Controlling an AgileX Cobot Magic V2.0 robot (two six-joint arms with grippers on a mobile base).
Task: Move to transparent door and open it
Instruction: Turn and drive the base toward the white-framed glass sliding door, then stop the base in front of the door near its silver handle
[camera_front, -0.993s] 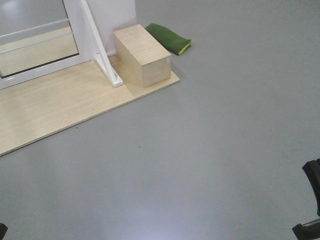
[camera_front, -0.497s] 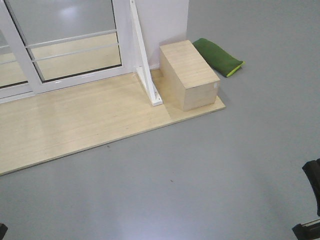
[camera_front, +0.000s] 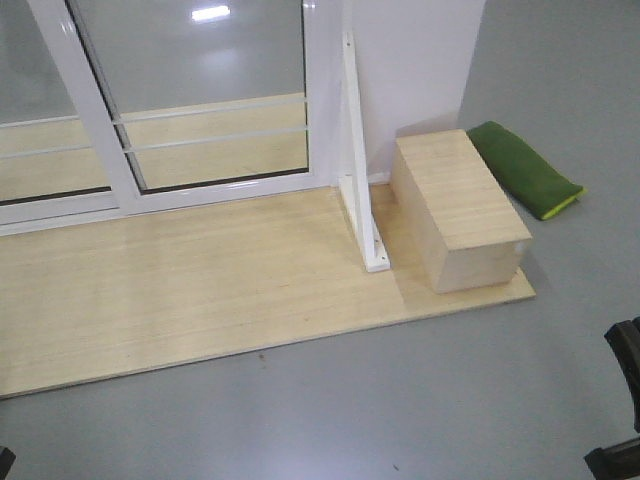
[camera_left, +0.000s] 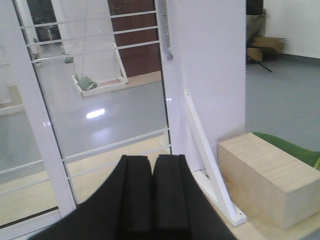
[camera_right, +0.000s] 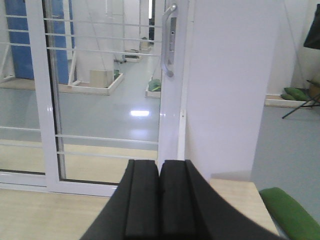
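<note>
Glazed panels: two, the door (camera_front: 210, 90) and a plain panel (camera_front: 35, 100) to its left.
Handles: one handle (camera_right: 169, 40), grey metal, on the door's right rail.
Low bars across the door: two, seen in the front view and the right wrist view.
Braces: one brace (camera_front: 362, 215), white and slanted, at the foot of the white wall.
Boxes: several, one pale wood, and brown cardboard ones in the background.
Cushions: several, green, one by the pale wood box and others in the background.
Platforms: one platform (camera_front: 200, 290), pale wood.
Grippers: two, the left gripper (camera_left: 151, 200) and the right gripper (camera_right: 159, 200).
Pads (camera_left: 137, 200) per gripper: two, black.
</note>
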